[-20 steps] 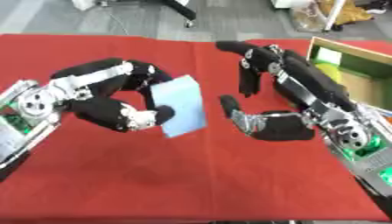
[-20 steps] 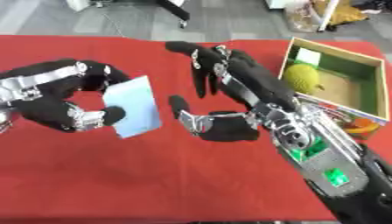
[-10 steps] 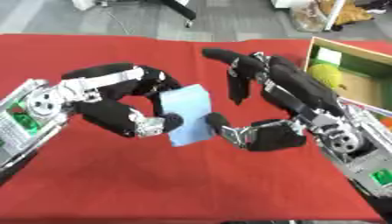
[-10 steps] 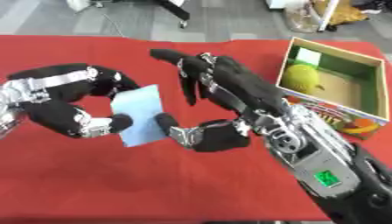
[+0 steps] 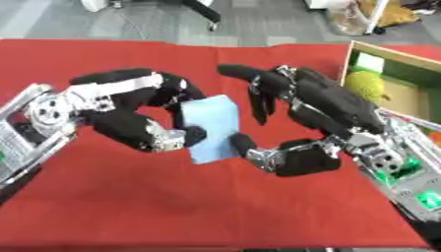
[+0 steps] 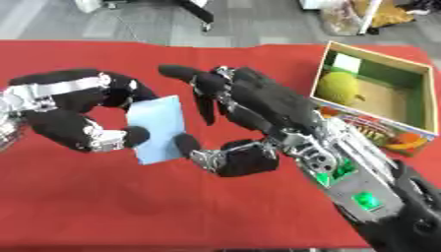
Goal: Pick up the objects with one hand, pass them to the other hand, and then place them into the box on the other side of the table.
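Observation:
A flat light-blue pad is held upright above the red table, pinched between the thumb and curled fingers of my left hand. My right hand is open right beside it on the right. Its thumb tip is at the pad's lower right edge and its fingers arch over the pad's top. Whether they touch the pad I cannot tell. The open cardboard box stands at the right edge of the table, with a yellow-green round object inside.
The red tablecloth covers the table. Grey floor and a chair base lie beyond the far edge. The box has a printed fruit picture on its front wall.
My right hand has moved left and closed in on the blue pad, its thumb now at the pad's edge. My left hand has carried the pad slightly right toward the middle.

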